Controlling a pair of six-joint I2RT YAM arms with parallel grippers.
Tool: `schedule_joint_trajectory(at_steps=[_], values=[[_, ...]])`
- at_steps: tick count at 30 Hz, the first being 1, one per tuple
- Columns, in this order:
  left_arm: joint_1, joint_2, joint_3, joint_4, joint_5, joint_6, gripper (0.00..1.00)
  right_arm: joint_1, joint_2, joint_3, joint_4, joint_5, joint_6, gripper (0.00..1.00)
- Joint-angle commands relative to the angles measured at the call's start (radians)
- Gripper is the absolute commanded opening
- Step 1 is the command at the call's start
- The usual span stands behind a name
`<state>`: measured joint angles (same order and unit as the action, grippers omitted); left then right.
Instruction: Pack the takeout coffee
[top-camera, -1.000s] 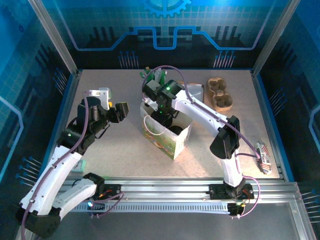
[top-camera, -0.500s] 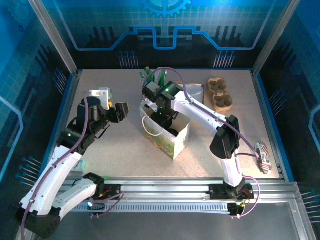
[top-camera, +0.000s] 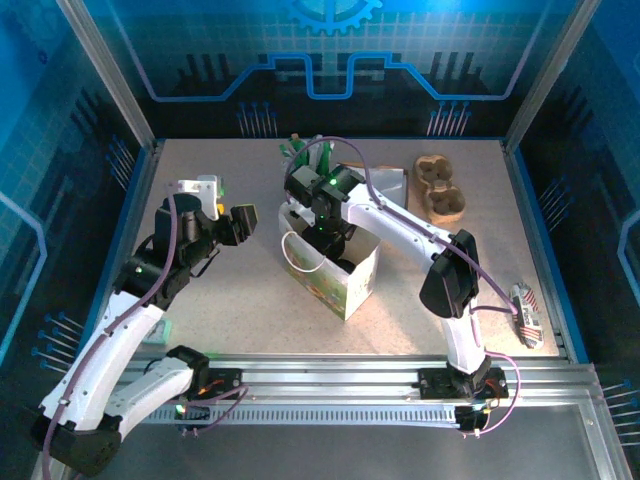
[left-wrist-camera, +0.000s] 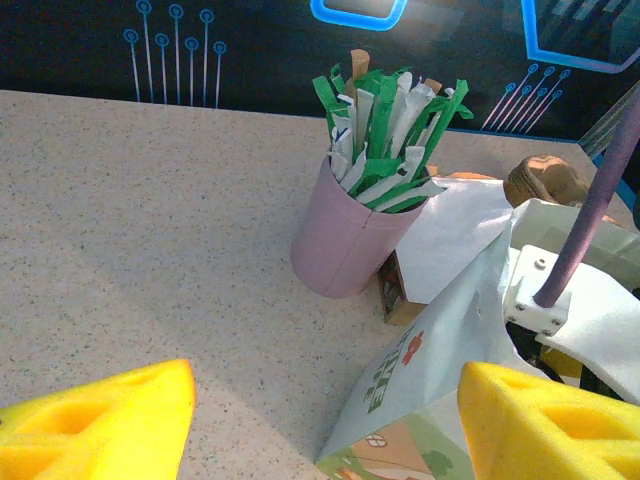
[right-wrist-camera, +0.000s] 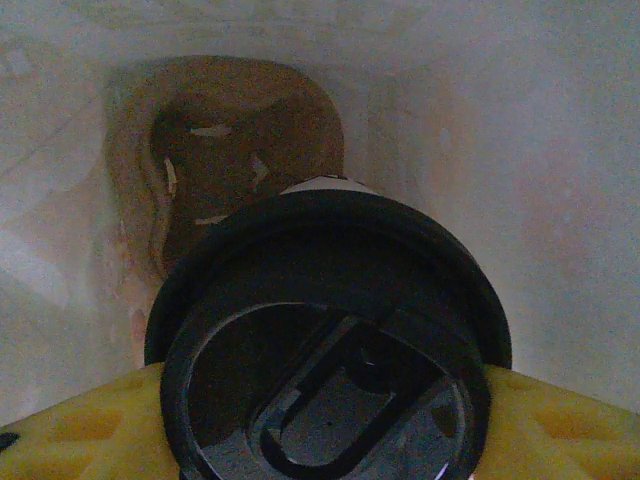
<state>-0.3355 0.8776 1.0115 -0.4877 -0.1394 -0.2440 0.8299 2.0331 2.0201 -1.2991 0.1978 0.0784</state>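
The takeout coffee (right-wrist-camera: 330, 340) shows its round black lid from above, with a sliver of white cup rim behind it. My right gripper (right-wrist-camera: 325, 425) is shut on it, a yellow pad (right-wrist-camera: 70, 430) pressing each side, down inside the white paper bag (top-camera: 335, 272). From above, the right gripper (top-camera: 325, 235) reaches into the bag's open mouth. My left gripper (top-camera: 240, 222) hangs open just left of the bag, its yellow pads (left-wrist-camera: 100, 420) wide apart with nothing between them. The bag's printed corner (left-wrist-camera: 430, 400) lies between the pads in the left wrist view.
A pink cup of green-and-white sticks (left-wrist-camera: 345, 245) stands behind the bag. A brown cup carrier (right-wrist-camera: 230, 160) lies at the bag's bottom. Another brown carrier (top-camera: 440, 188) and a grey item (top-camera: 393, 185) sit at the back right. A small packet (top-camera: 525, 312) lies by the right edge.
The right wrist has hardly moved, and the bag stands where it was. The left arm has not moved.
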Motion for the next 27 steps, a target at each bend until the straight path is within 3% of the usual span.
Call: schedule_joint_trajectory(at_steps=[1, 27], values=[[0.009, -0.014, -0.016, 0.018, -0.017, 0.008, 0.71, 0.002, 0.026, -0.027, -0.005, -0.017, 0.011, 0.53], [0.01, -0.011, -0.019, 0.02, -0.021, 0.009, 0.71, 0.006, 0.03, -0.017, 0.002, 0.004, 0.009, 0.54]])
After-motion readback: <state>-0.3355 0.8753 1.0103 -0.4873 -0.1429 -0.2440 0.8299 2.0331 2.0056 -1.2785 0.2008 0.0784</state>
